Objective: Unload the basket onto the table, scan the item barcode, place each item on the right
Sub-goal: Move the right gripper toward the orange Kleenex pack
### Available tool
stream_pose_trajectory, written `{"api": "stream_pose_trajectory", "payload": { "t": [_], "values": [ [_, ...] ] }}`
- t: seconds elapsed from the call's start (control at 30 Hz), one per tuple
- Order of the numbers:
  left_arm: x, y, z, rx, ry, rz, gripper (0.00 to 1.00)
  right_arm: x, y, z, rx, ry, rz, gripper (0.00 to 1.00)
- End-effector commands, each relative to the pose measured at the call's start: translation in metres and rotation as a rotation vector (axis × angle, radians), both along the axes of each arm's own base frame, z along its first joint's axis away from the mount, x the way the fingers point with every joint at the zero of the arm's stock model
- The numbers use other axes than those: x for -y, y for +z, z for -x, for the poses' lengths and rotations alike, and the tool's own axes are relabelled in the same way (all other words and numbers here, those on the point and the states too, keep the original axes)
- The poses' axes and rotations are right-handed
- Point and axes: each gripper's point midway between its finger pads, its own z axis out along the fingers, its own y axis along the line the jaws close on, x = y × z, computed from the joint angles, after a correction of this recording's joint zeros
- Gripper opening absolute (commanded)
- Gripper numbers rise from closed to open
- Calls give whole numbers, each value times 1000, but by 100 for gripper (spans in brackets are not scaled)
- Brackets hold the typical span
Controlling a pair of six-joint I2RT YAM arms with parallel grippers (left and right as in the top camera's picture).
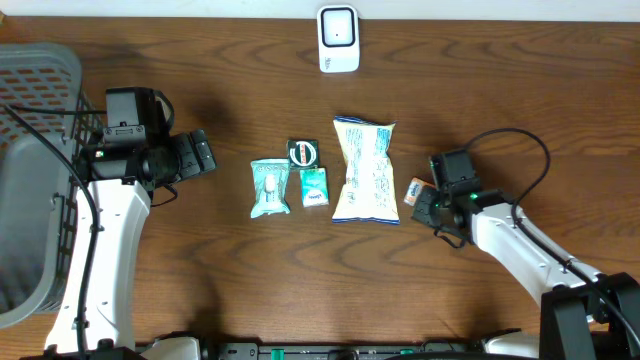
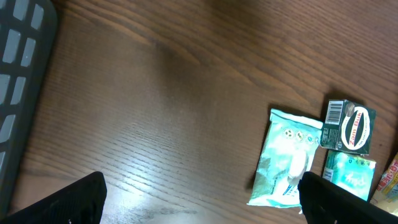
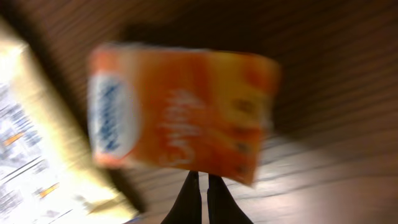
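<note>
Right gripper (image 3: 200, 186): jaws closed beside the orange packet (image 3: 180, 112).
Left gripper (image 1: 204, 154): jaws open, empty.
Scanner (image 1: 338, 38): we open, pinch the packet's edge, then turn its barcode there.

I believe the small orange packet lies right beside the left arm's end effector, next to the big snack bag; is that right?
The side is wrong. The orange packet lies right beside the right arm's end effector, next to the big snack bag. The overhead view shows this, and the right wrist view has the packet just ahead of its closed fingers.
</note>
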Motion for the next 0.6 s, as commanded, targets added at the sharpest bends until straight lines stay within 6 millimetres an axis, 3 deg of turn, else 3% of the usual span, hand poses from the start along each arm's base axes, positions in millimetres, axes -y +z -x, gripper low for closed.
{"api": "stream_pose_trajectory", "payload": {
  "t": [0.0,0.13,0.3,0.47,0.57],
  "values": [
    [-2,1,-2,2,-7,-8,98,33,11,-15,54,-37,109,1],
    [-2,1,-2,2,-8,-8,98,42,17,-34,130,-83,89,1],
    [-2,1,-2,2,-8,-8,98,19,28,-79,314,-2,6,2],
    [-2,1,-2,2,-8,-8,98,-1,29,-91,357,94,-75,5],
    [-2,1,-2,2,-7,-8,98,-26,52,-93,374,182,-209,13]
  ]
}}
